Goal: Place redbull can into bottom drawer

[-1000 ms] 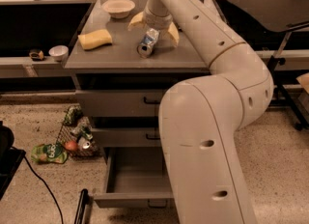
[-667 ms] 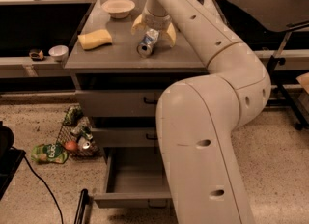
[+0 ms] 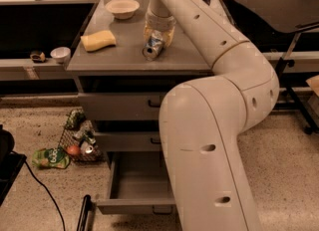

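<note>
The redbull can [image 3: 152, 46] lies tilted on the grey cabinet top [image 3: 119, 56], its round silver end facing the front. My gripper [image 3: 158, 32] comes down from behind and above onto it, the yellowish fingers [image 3: 168, 33] on either side of the can, still closing on it. The can still rests on the top. The bottom drawer [image 3: 134, 182] is pulled open below, empty inside, with its front [image 3: 124, 206] toward me. My arm hides the drawer's right part and the right side of the cabinet.
A yellow sponge [image 3: 98, 40] and a white bowl [image 3: 122, 7] sit on the cabinet top left of the can. A wire basket with trash [image 3: 79, 138] and a green bag [image 3: 50, 158] lie on the floor left of the drawers. A black table [image 3: 279, 6] stands right.
The fingers, spread wide on either side of the can before, are now partway closed around it. The can has stayed in place on the cabinet top.
</note>
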Robot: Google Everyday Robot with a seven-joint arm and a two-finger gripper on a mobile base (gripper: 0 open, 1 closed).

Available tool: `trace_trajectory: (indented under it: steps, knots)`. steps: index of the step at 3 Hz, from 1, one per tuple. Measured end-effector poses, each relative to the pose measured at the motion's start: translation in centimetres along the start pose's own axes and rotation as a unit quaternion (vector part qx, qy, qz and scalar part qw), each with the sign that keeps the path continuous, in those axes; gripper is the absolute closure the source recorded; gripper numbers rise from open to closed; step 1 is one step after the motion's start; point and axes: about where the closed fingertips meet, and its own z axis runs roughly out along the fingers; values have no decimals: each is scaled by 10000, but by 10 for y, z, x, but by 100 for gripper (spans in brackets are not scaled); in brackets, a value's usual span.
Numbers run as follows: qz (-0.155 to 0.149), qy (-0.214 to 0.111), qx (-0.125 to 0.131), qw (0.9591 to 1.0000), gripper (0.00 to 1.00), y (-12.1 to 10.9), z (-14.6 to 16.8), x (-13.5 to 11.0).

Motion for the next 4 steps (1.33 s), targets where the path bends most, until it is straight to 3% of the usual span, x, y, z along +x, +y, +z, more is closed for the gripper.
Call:
trace_trajectory:
  steps: [1, 2, 3, 4]
  knots:
    - [126, -9, 107, 9999, 89, 2, -15, -4]
    - [369, 175, 407, 9983, 100, 10, -53, -8]
    - [717, 335, 881, 9930, 100, 26, -111, -30]
    - [974, 103, 1255, 9872, 100, 50, -134, -75]
